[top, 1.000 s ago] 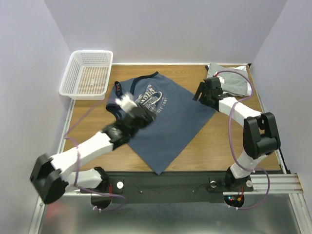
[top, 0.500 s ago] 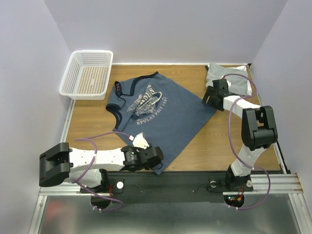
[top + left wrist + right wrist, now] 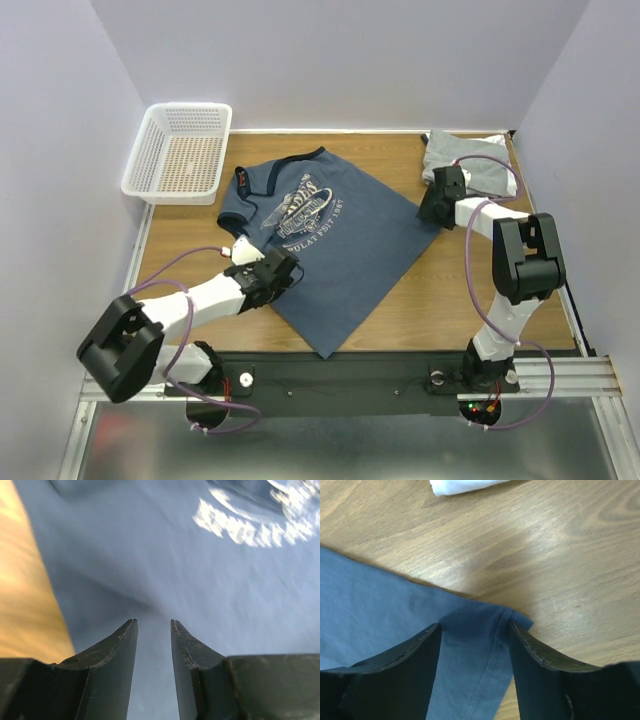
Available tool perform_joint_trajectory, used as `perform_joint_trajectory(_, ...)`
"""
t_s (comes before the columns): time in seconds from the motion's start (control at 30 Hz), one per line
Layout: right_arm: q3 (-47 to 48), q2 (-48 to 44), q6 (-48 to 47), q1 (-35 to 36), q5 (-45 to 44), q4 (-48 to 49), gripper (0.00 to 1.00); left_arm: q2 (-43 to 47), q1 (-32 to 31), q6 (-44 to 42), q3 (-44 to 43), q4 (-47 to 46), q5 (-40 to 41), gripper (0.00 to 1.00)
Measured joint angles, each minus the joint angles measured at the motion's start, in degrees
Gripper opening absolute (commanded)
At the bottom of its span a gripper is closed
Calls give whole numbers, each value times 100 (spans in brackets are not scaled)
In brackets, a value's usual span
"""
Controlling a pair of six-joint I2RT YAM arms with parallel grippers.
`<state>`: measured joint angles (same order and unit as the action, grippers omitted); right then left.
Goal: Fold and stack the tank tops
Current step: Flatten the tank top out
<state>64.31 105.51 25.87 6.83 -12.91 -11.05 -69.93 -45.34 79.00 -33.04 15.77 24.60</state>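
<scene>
The grey and white tank tops (image 3: 475,165) lie folded in the worktop's far right corner; the navy tank top (image 3: 330,255) lies spread flat mid-worktop, not yet folded. The right pincer (image 3: 475,625) straddles its hem corner, jaws apart; the left pincer (image 3: 152,622) hovers parted over it, gripping nothing

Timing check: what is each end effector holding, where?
Nothing. Right end effector, open, straddles a hem corner of the navy tank top; left end effector, open, above it.
</scene>
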Motion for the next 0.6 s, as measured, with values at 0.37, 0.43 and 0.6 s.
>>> perform_joint_trajectory(0.37,-1300,-1084,472,96,599,249,53,-2234,1762,-1261,-1552,-514,-127,41)
perform_joint_trajectory(0.43,-1600,-1349,608,146,769,310,51,-2837,2000,-1641,-2243,-452,-120,39)
perform_joint_trajectory(0.6,-2277,-1989,1071,533,968,516,50,-4295,2297,-2492,-4183,-245,-66,38)
